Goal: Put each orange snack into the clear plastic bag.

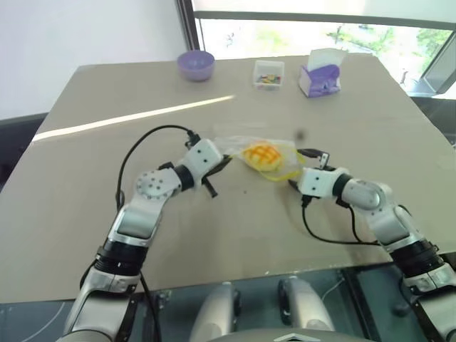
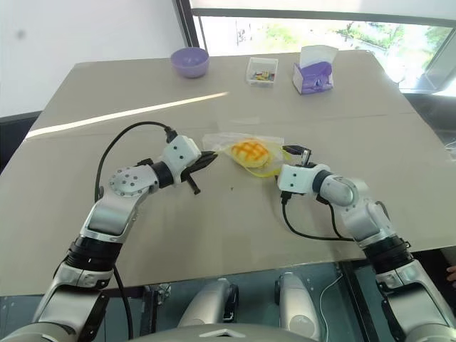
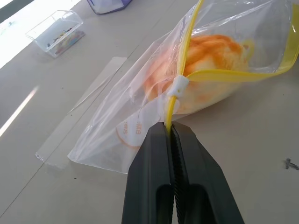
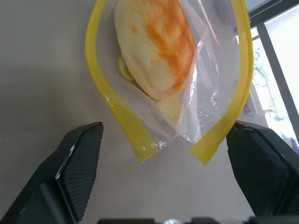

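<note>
Snack [image 4: 156,44] inside bag [image 3: 140,107]; left end effector [image 3: 172,135] pinches seal; right end effector [image 4: 163,154] spread at mouth.

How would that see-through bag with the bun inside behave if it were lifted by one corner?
The bag would probably sag and fold: its film is thin and already wrinkled where the left tool pinches the yellow strip. The bun would likely slide toward the lowest point. With the mouth gaping wide, it might slip out.

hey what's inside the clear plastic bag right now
One orange snack sits inside the clear plastic bag, seen through the film and its open yellow mouth. The left claw pinches the seal strip. Whether anything lies under the snack cannot be seen.
</note>
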Tool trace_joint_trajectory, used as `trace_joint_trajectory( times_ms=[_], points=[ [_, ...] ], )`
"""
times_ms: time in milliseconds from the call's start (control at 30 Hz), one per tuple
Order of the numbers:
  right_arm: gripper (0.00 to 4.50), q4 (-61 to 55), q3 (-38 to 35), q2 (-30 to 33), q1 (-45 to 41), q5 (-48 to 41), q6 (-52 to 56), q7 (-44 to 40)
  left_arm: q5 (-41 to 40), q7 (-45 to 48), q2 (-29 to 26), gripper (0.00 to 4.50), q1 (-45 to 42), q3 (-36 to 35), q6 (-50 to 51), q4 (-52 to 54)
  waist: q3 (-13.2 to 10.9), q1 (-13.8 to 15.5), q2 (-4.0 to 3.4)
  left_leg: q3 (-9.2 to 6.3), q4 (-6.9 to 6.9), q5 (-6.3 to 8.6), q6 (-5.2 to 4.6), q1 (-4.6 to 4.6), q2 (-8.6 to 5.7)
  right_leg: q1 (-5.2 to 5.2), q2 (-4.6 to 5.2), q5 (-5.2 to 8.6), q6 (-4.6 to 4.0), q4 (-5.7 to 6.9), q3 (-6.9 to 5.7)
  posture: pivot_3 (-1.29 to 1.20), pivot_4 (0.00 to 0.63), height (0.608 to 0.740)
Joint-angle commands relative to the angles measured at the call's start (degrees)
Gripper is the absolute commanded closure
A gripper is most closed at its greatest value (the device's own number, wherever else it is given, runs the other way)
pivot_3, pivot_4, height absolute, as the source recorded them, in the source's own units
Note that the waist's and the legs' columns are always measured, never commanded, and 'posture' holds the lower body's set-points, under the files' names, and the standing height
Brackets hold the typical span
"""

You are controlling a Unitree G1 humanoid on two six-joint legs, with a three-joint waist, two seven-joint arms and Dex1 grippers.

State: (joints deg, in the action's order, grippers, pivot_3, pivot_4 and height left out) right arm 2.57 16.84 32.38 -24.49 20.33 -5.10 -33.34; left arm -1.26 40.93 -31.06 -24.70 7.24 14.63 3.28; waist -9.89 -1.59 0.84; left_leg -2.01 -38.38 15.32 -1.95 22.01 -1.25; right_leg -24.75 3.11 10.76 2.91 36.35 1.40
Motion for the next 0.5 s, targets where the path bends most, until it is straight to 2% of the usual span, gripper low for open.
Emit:
trace_joint_trajectory(
  times_ms=[33,100,200,233,267,367,400,500],
  points=[
    [0.32,-2.69,-2.27,-0.06,-0.95,-1.41,0.38,-0.13,0.09,-0.60,-0.13,4.50,-0.70,-0.69,-0.45,2.72,0.00,0.00,0.00,0.00,0.00,0.00,0.00,0.00,0.00,0.00,0.00,0.00,0.00,0.00,0.00,0.00,0.150,0.740],
    [0.85,-3.27,-2.58,-0.33,-0.68,-2.35,0.92,-0.27,0.14,-0.63,-0.16,4.50,-0.70,-0.68,-0.48,2.71,0.00,0.00,0.00,0.00,0.00,0.00,0.00,0.00,0.00,0.00,0.00,0.00,0.00,0.00,0.00,0.00,0.150,0.740],
    [2.24,-3.82,-2.72,-0.40,-0.54,-3.12,1.38,-0.31,0.23,-0.66,-0.16,4.50,-0.67,-0.63,-0.49,2.69,0.00,0.00,0.00,0.00,0.00,0.00,0.00,0.00,0.00,0.00,0.00,0.00,0.00,0.00,0.00,0.00,0.150,0.740],
    [2.41,-3.97,-2.78,-0.41,-0.48,-3.40,1.54,-0.37,0.25,-0.68,-0.15,4.50,-0.65,-0.61,-0.46,2.69,0.00,0.01,0.00,0.00,0.00,0.00,0.00,0.00,0.00,0.00,0.00,0.00,0.00,0.00,0.00,0.00,0.150,0.740],
    [3.08,-4.11,-2.80,-0.38,-0.43,-3.57,1.64,-0.40,0.27,-0.69,-0.15,4.50,-0.63,-0.59,-0.45,2.70,0.00,0.01,0.00,0.01,0.00,0.00,0.00,0.00,0.00,0.00,0.00,0.00,0.00,0.00,0.00,0.00,0.150,0.740],
    [4.18,-4.71,-3.07,-0.20,-0.18,-3.89,1.86,-0.65,0.31,-0.73,-0.14,4.50,-0.61,-0.56,-0.41,2.69,0.00,0.04,0.00,0.00,0.00,0.00,0.00,0.00,0.00,0.00,0.00,0.00,0.00,0.00,0.00,0.00,0.150,0.740],
    [4.43,-5.01,-3.23,-0.16,-0.06,-4.15,1.94,-0.85,0.33,-0.74,-0.14,4.50,-0.62,-0.56,-0.41,2.67,0.00,0.05,0.00,0.01,0.00,0.00,0.00,0.00,0.00,0.00,0.00,0.00,0.00,0.00,0.00,0.00,0.150,0.740],
    [4.43,-6.12,-3.91,-0.22,0.35,-5.54,2.59,-1.58,0.37,-0.79,-0.16,4.50,-0.60,-0.57,-0.40,2.63,0.00,0.09,0.00,0.00,0.00,0.00,0.00,0.00,0.00,0.00,0.00,0.00,0.00,0.00,0.00,0.00,0.150,0.740]
  ],
)
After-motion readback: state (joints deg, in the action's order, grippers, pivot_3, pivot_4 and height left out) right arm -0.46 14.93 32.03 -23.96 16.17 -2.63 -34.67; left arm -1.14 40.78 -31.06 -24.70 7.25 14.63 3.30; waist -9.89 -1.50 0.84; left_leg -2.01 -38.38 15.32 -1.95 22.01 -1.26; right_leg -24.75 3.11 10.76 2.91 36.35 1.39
